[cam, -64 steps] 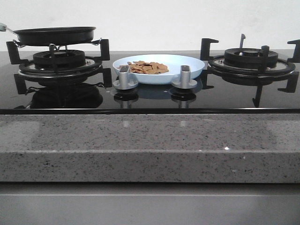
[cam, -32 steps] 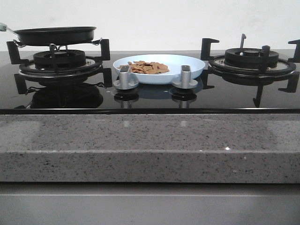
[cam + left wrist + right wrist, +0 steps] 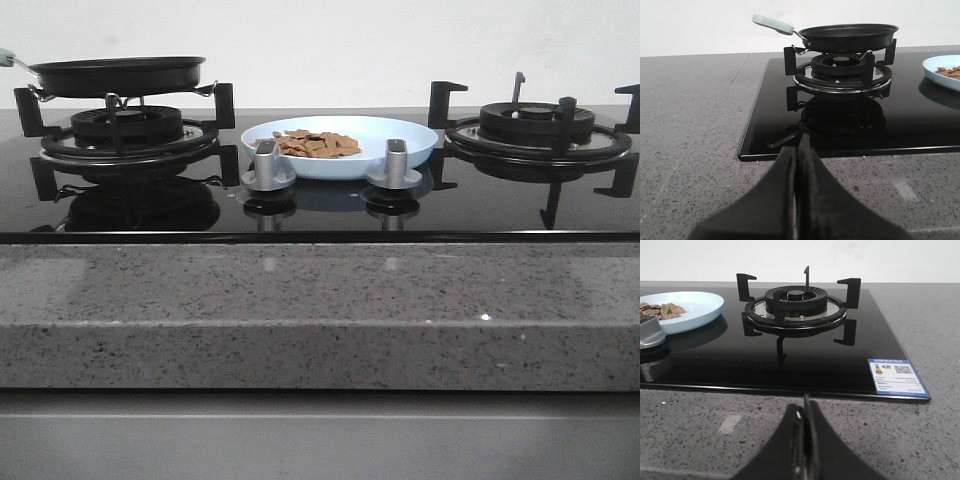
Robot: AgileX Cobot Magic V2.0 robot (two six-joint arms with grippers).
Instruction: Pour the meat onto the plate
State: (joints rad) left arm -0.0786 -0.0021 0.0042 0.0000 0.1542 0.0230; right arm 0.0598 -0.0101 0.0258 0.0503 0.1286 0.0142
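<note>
meat (image 3: pixel 316 144) heaped in pale-blue plate (image 3: pixel 400 131), toward its left side. plate sits on black glass hob (image 3: pixel 320 205) between two burners, just behind two silver knobs (image 3: pixel 267 166). black frying pan (image 3: pixel 116 75) rests on left burner grate (image 3: pixel 125 132), mint handle (image 3: pixel 772 24) sticking out away from plate. right burner (image 3: pixel 795 304) bare. my left gripper (image 3: pixel 797 150) over grey stone counter (image 3: pixel 320 310), jaws pressed together, nothing between. my right gripper (image 3: pixel 804 415) same: jaws together, holding nothing, energy label (image 3: pixel 897 376) near hob corner.
</note>
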